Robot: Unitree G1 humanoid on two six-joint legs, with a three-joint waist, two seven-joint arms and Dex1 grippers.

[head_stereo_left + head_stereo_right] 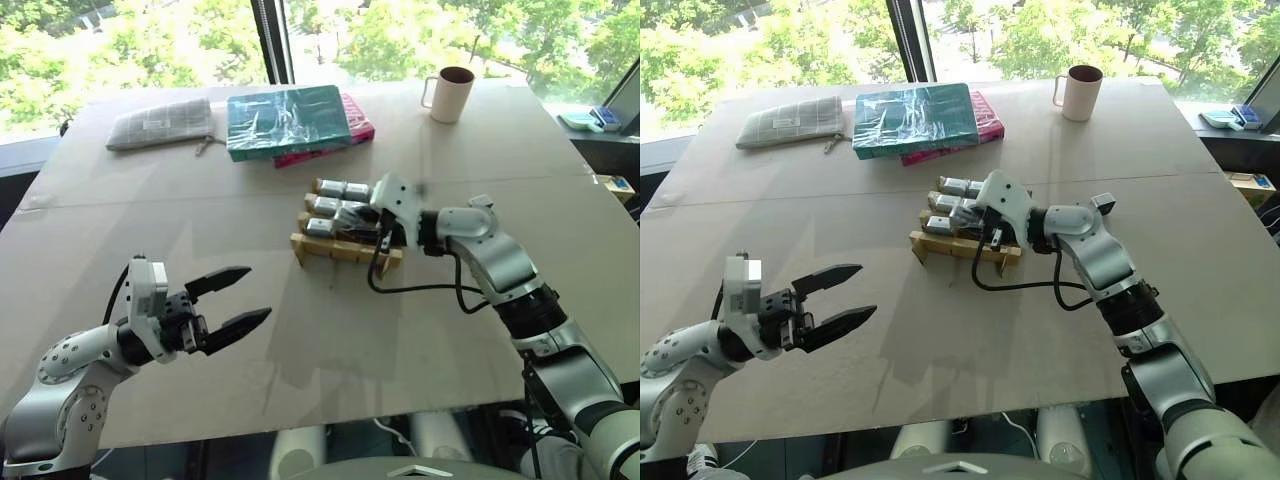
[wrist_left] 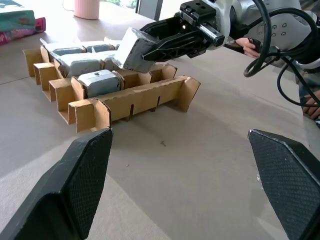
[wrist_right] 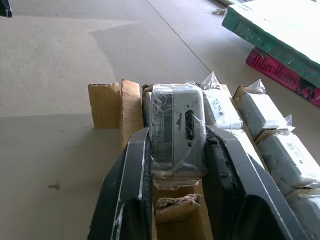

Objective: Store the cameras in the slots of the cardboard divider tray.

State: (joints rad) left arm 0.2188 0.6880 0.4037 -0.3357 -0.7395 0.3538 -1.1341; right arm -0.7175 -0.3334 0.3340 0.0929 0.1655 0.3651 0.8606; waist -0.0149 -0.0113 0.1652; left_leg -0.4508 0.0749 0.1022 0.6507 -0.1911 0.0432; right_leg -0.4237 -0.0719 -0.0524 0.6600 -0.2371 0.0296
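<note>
Camera point(image 3: 176, 131) clamped in right claw point(image 2: 150, 47), tilted over the near-right part of the cardboard tray point(image 2: 135, 100) at table point(image 1: 300, 340) centre. Other cameras point(image 1: 335, 196) sit in far slots. Left claw point(image 1: 232, 300) wide open, empty, near left, well apart from tray.
</note>
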